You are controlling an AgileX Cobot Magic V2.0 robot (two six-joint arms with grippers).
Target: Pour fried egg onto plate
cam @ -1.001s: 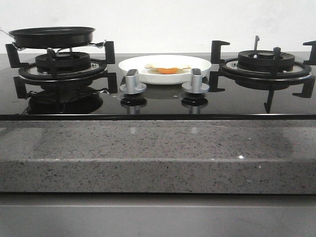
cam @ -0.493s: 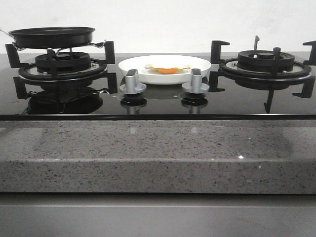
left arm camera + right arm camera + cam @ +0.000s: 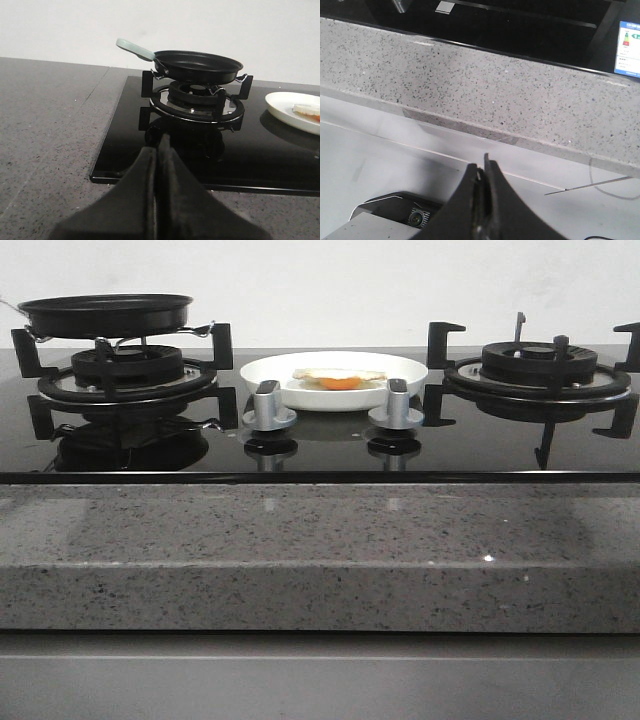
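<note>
The fried egg (image 3: 338,378), pale with an orange yolk, lies in the white plate (image 3: 400,380) on the hob between the two burners. In the left wrist view the plate (image 3: 287,107) shows at the edge with part of the egg (image 3: 306,109). The black frying pan (image 3: 105,314) rests empty on the left burner; its pale green handle (image 3: 134,48) points left. My left gripper (image 3: 159,150) is shut with nothing in it, over the stone counter short of the hob. My right gripper (image 3: 482,172) is shut and empty, above and just out past the counter's front edge. Neither gripper shows in the front view.
Two silver knobs (image 3: 268,406) (image 3: 397,405) stand in front of the plate. The right burner (image 3: 538,370) has black pan supports and nothing on it. A speckled grey stone counter (image 3: 320,550) runs along the front. A small camera unit (image 3: 415,216) sits below my right gripper.
</note>
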